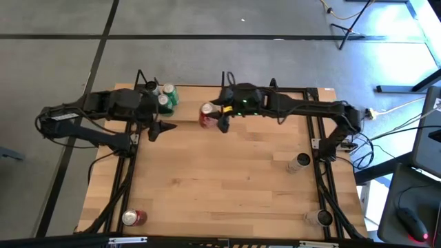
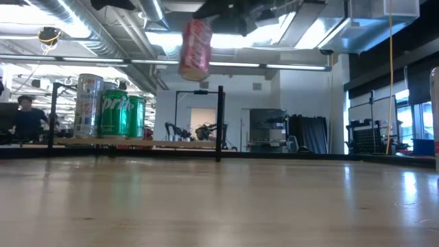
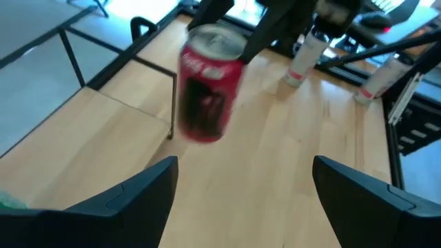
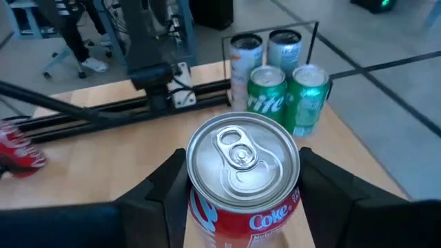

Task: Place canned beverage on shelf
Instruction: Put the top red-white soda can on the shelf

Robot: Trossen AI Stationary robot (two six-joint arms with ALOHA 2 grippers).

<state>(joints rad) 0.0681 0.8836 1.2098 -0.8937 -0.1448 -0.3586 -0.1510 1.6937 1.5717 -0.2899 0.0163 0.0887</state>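
Note:
A red cola can (image 1: 207, 116) hangs in the air in my right gripper (image 1: 219, 118), by the right part of the shelf (image 1: 195, 93). The shelf is a light-wood board in black rods at the table's far left, and it shows in the low view (image 2: 171, 143). Several cans, green and silver (image 1: 166, 97), stand on its left end. In the low view the red can (image 2: 195, 49) is high above the table and tilted. My left gripper (image 1: 164, 128) is open and empty in front of the shelf, and the red can (image 3: 210, 83) floats ahead of it. My right gripper pinches the red can's side wall (image 4: 207, 213) between its two fingers (image 4: 162, 187), one on each side just below the top rim. The fingers come slanting from above and the table's right. The can is lifted clear and hangs tilted.
A second red can (image 1: 133, 218) stands at the near left corner. Two pale cans (image 1: 298, 162) (image 1: 322, 218) are along the right side. Black frame rods (image 1: 318, 138) run along the table's edges. The shelf's right part is bare board.

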